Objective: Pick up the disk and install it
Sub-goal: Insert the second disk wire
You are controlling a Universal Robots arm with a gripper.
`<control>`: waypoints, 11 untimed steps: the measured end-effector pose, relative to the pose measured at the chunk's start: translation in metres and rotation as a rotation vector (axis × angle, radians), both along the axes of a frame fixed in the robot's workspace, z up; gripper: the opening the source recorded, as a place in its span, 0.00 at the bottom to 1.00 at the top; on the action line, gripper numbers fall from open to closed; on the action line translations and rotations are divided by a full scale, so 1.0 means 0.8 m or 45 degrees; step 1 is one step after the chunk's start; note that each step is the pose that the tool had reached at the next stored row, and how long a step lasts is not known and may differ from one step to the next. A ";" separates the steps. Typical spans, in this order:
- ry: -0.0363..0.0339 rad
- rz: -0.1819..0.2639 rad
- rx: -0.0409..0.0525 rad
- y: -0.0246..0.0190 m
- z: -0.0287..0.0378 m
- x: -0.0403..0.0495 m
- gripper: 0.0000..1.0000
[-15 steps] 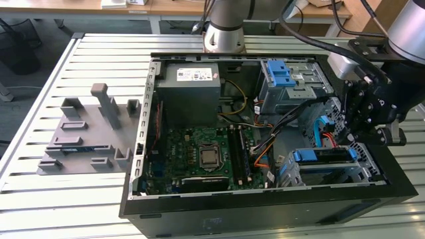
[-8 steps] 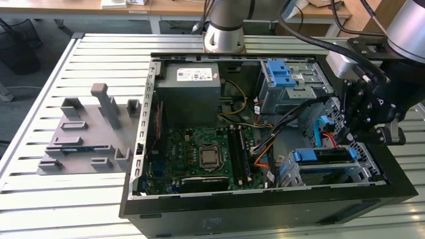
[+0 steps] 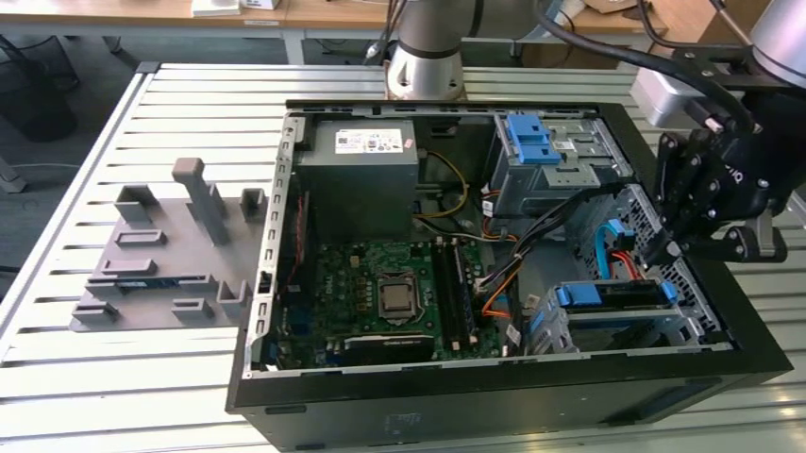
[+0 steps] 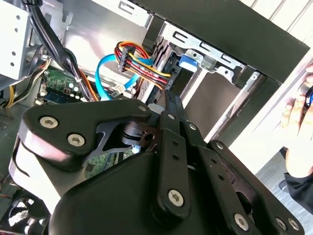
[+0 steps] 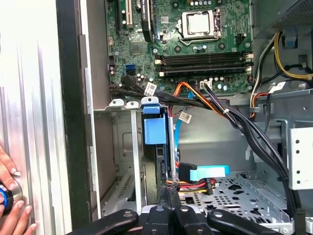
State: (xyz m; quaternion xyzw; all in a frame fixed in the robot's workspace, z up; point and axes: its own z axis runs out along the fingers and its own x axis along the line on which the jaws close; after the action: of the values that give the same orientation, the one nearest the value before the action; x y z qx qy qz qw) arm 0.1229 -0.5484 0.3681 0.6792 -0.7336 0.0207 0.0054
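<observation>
The disk (image 3: 612, 294) sits edge-up in the lower drive cage (image 3: 629, 330) of the open computer case, its blue frame showing at the top. In the first wrist view the disk (image 5: 159, 161) stands in the cage slot under its blue tab. In the second wrist view the blue tab of the disk (image 4: 190, 59) shows in the cage mouth. My gripper (image 3: 659, 253) hangs just above the cage near the case's side on the exterior view's right. In both wrist views my gripper (image 4: 169, 97) (image 5: 171, 195) has its fingers pressed together with nothing between them, a short way off the disk.
Bundled cables (image 5: 230, 115) and a blue data cable (image 4: 105, 73) cross the case beside the cage. The power supply (image 3: 365, 156), motherboard (image 3: 391, 293) and an upper blue-latched bay (image 3: 535, 142) fill the case. A grey fixture (image 3: 164, 255) lies on the slatted table. A person's hand (image 5: 10, 196) rests outside the case wall.
</observation>
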 end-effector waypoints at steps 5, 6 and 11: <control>0.0001 0.000 0.000 0.0003 0.0038 -0.002 0.11; 0.0000 0.000 0.000 0.0003 0.0039 -0.003 0.11; 0.0000 0.000 0.000 0.0003 0.0039 -0.012 0.11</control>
State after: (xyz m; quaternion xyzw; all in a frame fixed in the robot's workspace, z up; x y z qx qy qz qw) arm 0.1133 -0.5481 0.3712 0.6792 -0.7336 0.0206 0.0054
